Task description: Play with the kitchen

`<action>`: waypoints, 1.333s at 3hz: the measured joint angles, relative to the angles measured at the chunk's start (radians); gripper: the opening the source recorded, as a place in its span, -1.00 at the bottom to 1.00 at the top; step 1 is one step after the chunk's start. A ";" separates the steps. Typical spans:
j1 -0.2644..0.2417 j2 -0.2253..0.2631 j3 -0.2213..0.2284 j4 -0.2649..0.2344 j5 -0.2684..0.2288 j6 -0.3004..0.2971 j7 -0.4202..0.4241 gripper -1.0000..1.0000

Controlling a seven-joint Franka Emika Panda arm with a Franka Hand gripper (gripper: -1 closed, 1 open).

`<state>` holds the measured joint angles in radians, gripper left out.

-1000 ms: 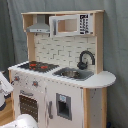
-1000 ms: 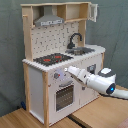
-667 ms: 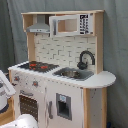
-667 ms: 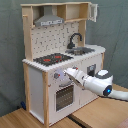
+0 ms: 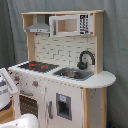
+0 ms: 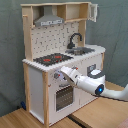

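The kitchen (image 5: 100, 80) is a tall white and light-wood toy with a red-ring stove (image 5: 37, 65), a sink (image 5: 72, 73), a black faucet (image 5: 86, 57), a grey hood (image 5: 39, 26) and an oven door (image 5: 27, 102). In the second exterior view the kitchen (image 6: 35, 85) faces the white arm, which reaches in from the second exterior view's right. My gripper (image 6: 65, 75) is at the knob panel (image 6: 56, 76) above the oven door (image 6: 64, 96). In the first exterior view only part of the arm (image 5: 6, 86) shows, at the left edge.
A grey curtain (image 5: 117, 45) hangs behind the kitchen. It stands on a wooden surface (image 6: 20, 117). An upper cabinet door (image 6: 93, 11) stands ajar at the top right. A white rounded object (image 5: 22, 121) lies at the first exterior view's bottom left.
In the second exterior view the arm has moved left, bringing the gripper closer to the knob panel. The kitchen has not moved.
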<state>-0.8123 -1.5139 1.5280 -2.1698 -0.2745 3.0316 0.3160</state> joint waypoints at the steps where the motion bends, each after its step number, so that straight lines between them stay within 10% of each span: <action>1: -0.068 -0.002 0.022 0.060 0.000 0.000 0.035 1.00; 2: -0.125 -0.010 0.038 0.119 -0.016 0.000 0.054 1.00; 3: -0.126 -0.010 0.038 0.119 -0.017 0.000 0.054 -1.00; 4: -0.126 -0.006 0.029 0.123 -0.023 0.000 -0.021 -1.00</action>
<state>-0.9380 -1.5203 1.5565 -2.0470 -0.2975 3.0321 0.2953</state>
